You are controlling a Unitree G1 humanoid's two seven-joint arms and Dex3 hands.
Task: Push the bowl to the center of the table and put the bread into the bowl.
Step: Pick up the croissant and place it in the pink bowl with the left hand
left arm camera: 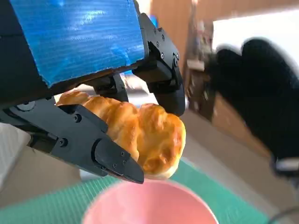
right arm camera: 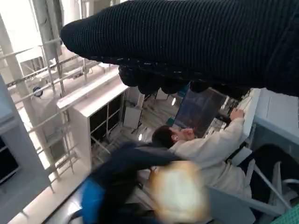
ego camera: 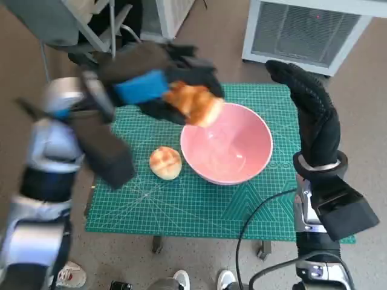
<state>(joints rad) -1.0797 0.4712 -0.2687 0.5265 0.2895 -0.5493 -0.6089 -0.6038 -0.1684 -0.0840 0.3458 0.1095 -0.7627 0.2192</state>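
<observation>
A pink bowl (ego camera: 228, 145) stands near the middle of the green mat (ego camera: 181, 205). My left hand (ego camera: 158, 84) holds a golden croissant-like bread (ego camera: 195, 104) in the air over the bowl's far left rim; the left wrist view shows the bread (left arm camera: 140, 133) gripped between black fingers (left arm camera: 93, 144) above the bowl (left arm camera: 149, 205). A round bread roll (ego camera: 165, 162) lies on the mat just left of the bowl. My right hand (ego camera: 311, 109) is raised, fingers extended, to the right of the bowl and holds nothing; the left wrist view shows it as a dark glove (left arm camera: 264, 102).
A white slatted unit (ego camera: 308, 30) stands behind the table on the right, and chair legs (ego camera: 97, 36) behind it on the left. A black cable (ego camera: 254, 229) loops over the mat's front edge. A person (right arm camera: 205, 149) sits in the background of the right wrist view. Feet (ego camera: 181, 279) show below the table.
</observation>
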